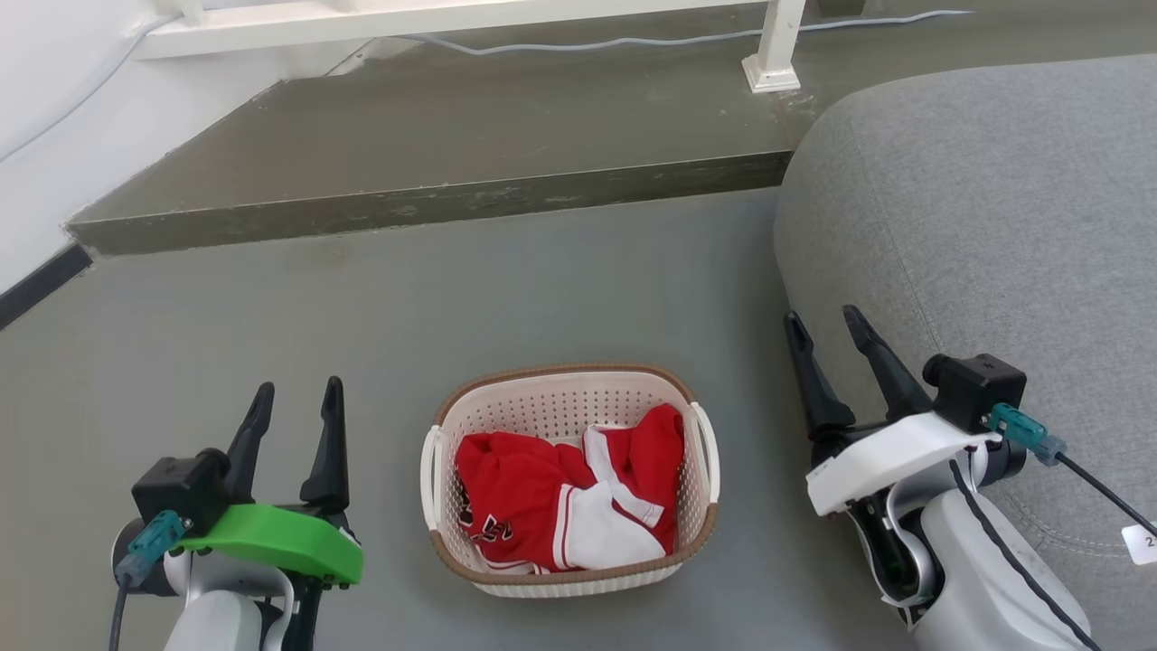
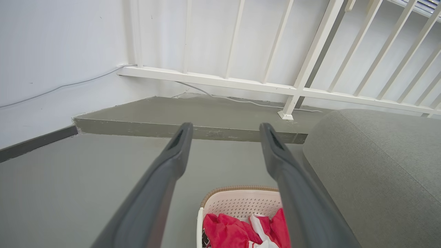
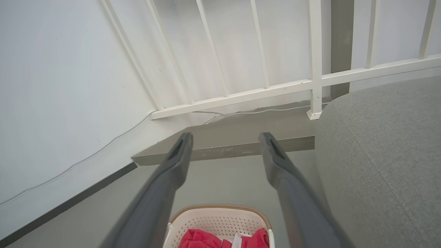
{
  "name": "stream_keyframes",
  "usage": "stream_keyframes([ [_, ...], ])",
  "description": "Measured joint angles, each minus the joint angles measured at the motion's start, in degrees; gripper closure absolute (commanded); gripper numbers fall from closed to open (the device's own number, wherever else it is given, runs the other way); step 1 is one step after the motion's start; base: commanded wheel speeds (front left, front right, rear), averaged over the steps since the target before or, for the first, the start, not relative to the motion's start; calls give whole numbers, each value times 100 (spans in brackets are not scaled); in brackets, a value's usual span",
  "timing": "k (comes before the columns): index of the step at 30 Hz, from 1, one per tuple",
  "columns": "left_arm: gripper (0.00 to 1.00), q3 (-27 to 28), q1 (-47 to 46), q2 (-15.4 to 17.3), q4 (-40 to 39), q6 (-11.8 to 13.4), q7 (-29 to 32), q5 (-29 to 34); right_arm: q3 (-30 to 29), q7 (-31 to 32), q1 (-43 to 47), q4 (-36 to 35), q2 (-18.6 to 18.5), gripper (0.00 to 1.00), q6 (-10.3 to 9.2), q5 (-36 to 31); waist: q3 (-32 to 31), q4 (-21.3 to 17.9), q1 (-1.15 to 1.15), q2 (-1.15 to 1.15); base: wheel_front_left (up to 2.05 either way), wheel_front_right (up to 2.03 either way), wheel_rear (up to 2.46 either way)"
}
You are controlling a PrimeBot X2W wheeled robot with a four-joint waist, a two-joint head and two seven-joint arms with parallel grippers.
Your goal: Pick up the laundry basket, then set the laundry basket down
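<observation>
Flanking one laundry basket point(image 1: 551, 411): left end effector point(image 1: 298, 391), right end effector point(image 1: 824, 318), both spread.

**Laundry basket** point(image 1: 560, 411): cream moulded plastic, smooth with a faint sheen, walls perforated; the rim is brown with a woven-look texture.
**Garment** point(image 1: 533, 493): soft red and white cloth, matt and creased.
**Floor** point(image 1: 542, 289): grey, smooth, matt.
**Step** point(image 1: 434, 203): grey and concrete-like, its front edge rough and scuffed.
**Sofa** point(image 1: 976, 208): grey woven fabric, coarse-grained, matt.
**Railing** point(image 1: 776, 45): smooth white paint; the material beneath cannot be told.
**Left gripper** point(image 1: 299, 387) and **right gripper** point(image 1: 823, 316): fingers dark, matt, plastic-looking.
**Green cover** point(image 1: 271, 538) and **white cover** point(image 1: 886, 457): smooth plastic with a slight gloss.
</observation>
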Motion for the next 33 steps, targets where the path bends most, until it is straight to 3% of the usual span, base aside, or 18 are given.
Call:
stream_keyframes([
  [17, 0, 36, 71, -81, -86, -60, 0, 43, -77, 0, 105, -11, 47, 0, 58, -109, -45, 3, 0, 0, 0, 0, 0],
  [18, 100, 36, 77, -82, -89, -69, 0, 43, -89, 0, 105, -12, 48, 100, 58, -114, -46, 3, 0, 0, 0, 0, 0],
  [33, 100, 84, 292, -171, 270, -68, 170, -379, -177, 60, 456, 274, 92, 100, 57, 294, -74, 25, 0, 0, 0, 0, 0],
])
